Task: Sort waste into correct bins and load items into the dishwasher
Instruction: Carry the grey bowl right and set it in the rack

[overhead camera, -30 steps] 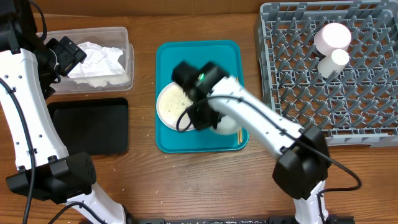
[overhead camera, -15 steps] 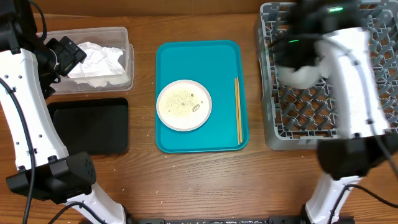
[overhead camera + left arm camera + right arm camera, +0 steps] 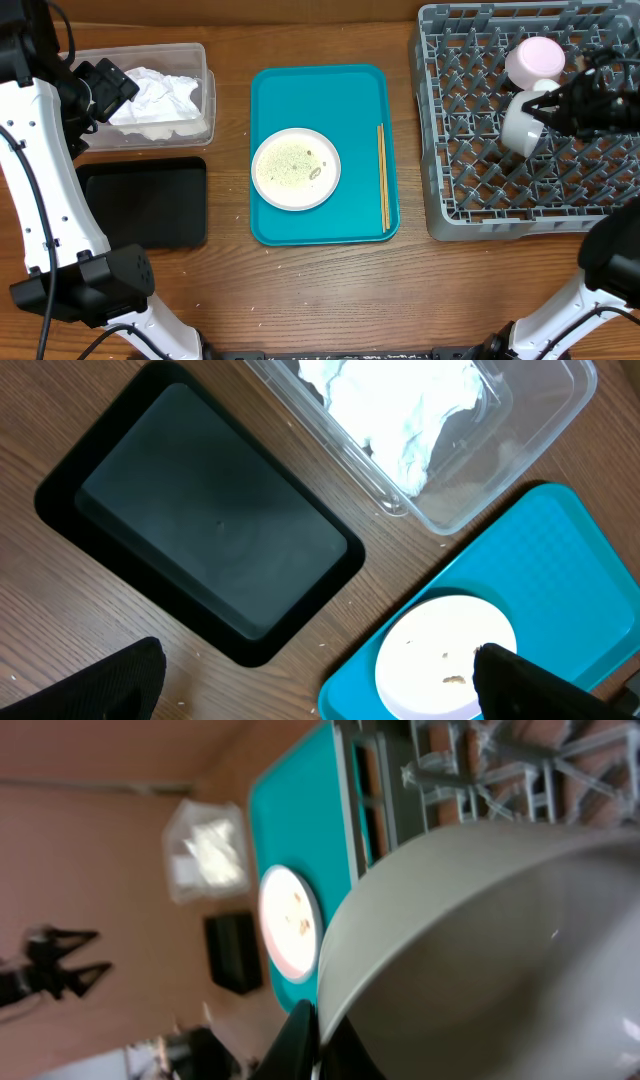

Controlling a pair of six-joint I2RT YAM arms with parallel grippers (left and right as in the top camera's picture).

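We find the right gripper (image 3: 552, 108) no longer over the teal tray (image 3: 300, 95), where it reached a second ago; it is now out above the grey dish rack (image 3: 480, 190). The whitish-blue bowl (image 3: 520, 125) is off the tray with it (rim pinched between the closed fingers), tipped on its side over the pegs just below the pink bowl (image 3: 535, 58). The plate (image 3: 295, 168) and chopsticks (image 3: 383, 175) now lie uncovered by the arm.
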